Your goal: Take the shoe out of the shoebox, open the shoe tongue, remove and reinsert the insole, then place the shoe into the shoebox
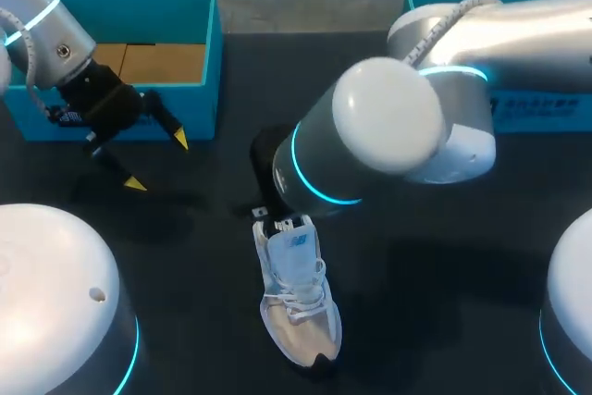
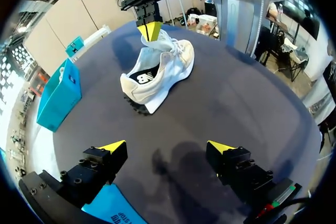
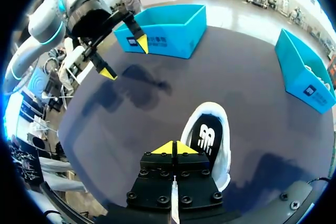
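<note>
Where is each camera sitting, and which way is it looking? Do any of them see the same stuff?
Head view: above and behind the robot, looking down on the table; both arms show, and the right arm reaches over the shoe.
Left wrist view: on the left wrist, looking past the open left gripper across the table at the shoe.
Right wrist view: on the right wrist, looking down past the shut right gripper, with the shoe beside it.
Shared: every view shows the shoe and a blue shoebox; each wrist view shows the other gripper.
</note>
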